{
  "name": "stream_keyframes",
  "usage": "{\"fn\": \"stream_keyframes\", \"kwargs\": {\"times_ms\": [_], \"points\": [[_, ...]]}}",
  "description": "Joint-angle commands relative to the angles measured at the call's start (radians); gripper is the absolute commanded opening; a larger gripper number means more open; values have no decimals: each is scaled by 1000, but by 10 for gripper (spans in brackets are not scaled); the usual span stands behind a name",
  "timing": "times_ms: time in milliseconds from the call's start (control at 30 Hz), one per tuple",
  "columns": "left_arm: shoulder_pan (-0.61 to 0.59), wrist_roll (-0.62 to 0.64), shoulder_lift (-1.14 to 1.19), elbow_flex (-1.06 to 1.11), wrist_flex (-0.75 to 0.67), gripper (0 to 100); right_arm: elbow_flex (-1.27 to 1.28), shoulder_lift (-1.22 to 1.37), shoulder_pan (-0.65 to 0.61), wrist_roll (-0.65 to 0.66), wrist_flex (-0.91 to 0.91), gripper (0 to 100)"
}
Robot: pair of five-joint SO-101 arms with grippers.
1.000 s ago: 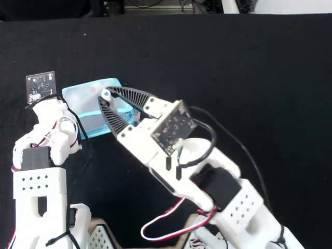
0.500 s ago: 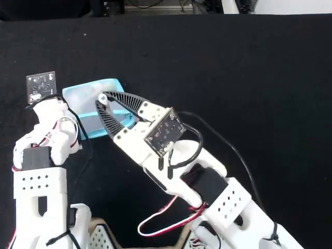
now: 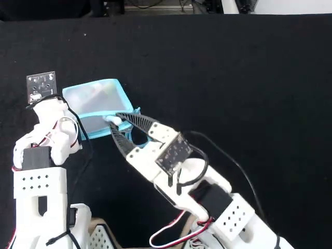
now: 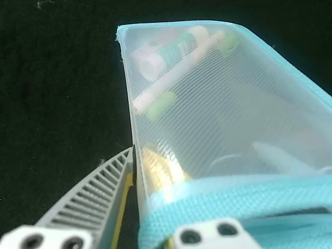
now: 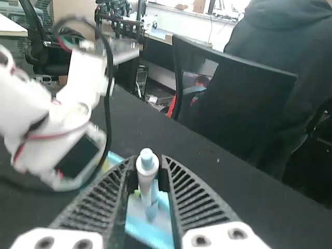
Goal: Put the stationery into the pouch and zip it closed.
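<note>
1. The pouch [image 3: 96,98] lies flat on the black table [image 3: 233,78], close in front of the left arm. Through its clear side a glue stick [image 4: 171,49] and a white pen with green ends [image 4: 174,70] show, already inside.
2. A pale blue pen [image 5: 148,189] stands between the fingers of the right gripper [image 3: 114,122]. They are drawn narrow and pinch its barrel, with the capped end poking up past the fingertips. From above, that end sits right at the pouch's near teal edge, by the corner.
3. The left gripper [image 4: 140,181] appears to hold the pouch by its left side. Its ribbed finger [image 4: 98,194] lies against the pouch's side edge, and the other finger is hidden under the fabric.
4. By my reading, the step in hand is loading this pen; the zip is not yet touched.
5. The next move likely calls for lining the pen up with the mouth, sliding it in, then letting go while the left gripper steadies the pouch.
</note>
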Motion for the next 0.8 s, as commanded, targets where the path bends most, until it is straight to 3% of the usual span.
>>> {"fn": "stream_keyframes", "kwargs": {"times_ms": [0, 533, 767], "points": [[13, 6, 5, 8, -5, 36, 45, -51, -6, 0, -21, 11], [13, 6, 5, 8, 3, 36, 142, -47, -8, -5, -129, 12], [10, 6, 5, 8, -2, 36, 99, 154, -44, -8, -140, 47]]}}
